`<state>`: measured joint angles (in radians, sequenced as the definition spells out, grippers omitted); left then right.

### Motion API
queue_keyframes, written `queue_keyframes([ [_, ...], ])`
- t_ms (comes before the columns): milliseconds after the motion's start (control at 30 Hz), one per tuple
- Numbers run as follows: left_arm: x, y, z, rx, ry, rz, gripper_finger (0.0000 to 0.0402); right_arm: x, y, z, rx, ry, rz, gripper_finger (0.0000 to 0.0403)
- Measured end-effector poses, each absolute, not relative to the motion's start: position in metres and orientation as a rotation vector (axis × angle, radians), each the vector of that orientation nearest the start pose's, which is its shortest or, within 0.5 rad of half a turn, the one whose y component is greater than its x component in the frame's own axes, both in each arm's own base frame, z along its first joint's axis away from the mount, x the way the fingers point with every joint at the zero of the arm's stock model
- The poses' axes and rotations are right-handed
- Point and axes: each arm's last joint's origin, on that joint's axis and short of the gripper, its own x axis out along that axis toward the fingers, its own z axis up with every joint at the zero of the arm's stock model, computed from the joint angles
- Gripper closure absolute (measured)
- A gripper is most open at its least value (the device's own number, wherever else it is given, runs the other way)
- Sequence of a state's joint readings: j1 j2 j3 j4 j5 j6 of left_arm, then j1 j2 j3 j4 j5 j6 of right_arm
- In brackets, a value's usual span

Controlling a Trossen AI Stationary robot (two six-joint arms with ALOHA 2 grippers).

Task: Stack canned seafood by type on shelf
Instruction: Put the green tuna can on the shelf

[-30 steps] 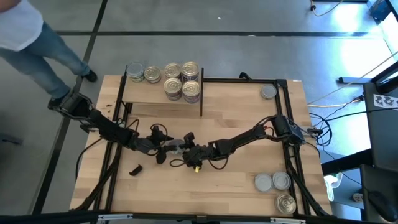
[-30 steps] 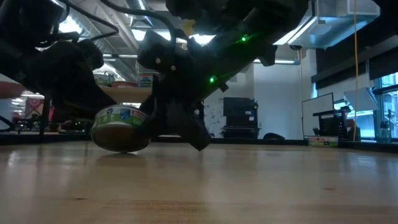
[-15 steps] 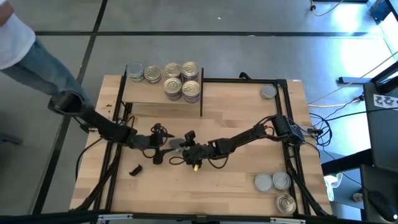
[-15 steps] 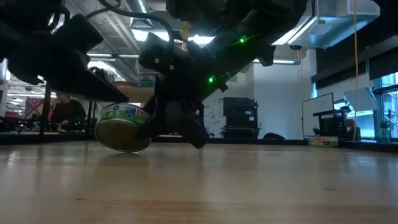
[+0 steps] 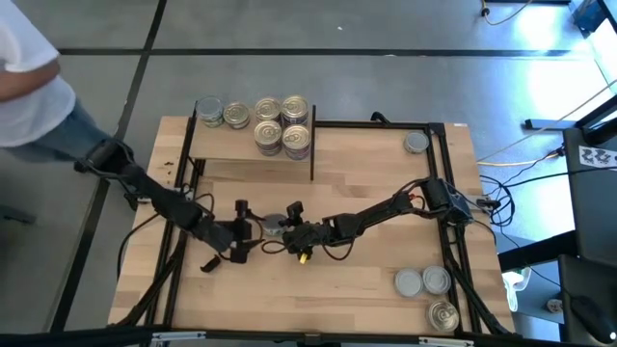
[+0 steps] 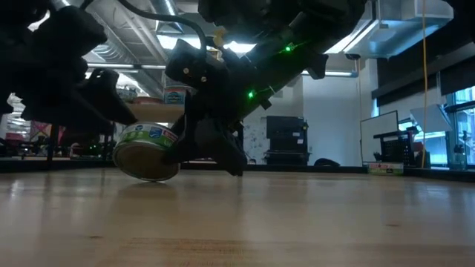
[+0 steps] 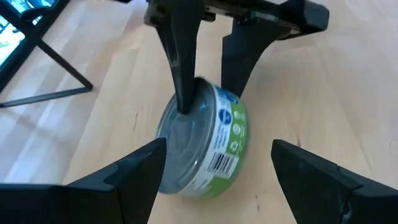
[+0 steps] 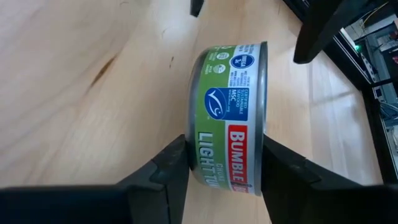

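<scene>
Right hand (image 5: pixel 285 232) pinches your green-labelled round silver tin (image 7: pixel 202 142), tilted on edge mid-bench (image 5: pixel 366 280); the left hand (image 5: pixel 239 231) waits spread just beside it. Grip looks thin, so it could slip and roll.

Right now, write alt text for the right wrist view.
The right gripper is shut on a green-labelled tin, its two dark fingers pressing the flat ends, just above the light wooden tabletop.
</scene>
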<state>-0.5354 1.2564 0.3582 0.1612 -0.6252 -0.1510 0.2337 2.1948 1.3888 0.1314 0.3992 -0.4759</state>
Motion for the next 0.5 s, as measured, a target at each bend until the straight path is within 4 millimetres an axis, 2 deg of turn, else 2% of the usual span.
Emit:
queue_keyframes([
  [400,0.198,-0.095,0.120,0.392,0.671,0.159,0.0110,0.452,0.097,0.125,-0.647,0.646,0.010,0.0240],
  [500,0.200,-0.095,0.120,0.395,0.651,0.179,0.0125,0.452,0.097,0.125,-0.625,0.642,0.006,0.0239],
])
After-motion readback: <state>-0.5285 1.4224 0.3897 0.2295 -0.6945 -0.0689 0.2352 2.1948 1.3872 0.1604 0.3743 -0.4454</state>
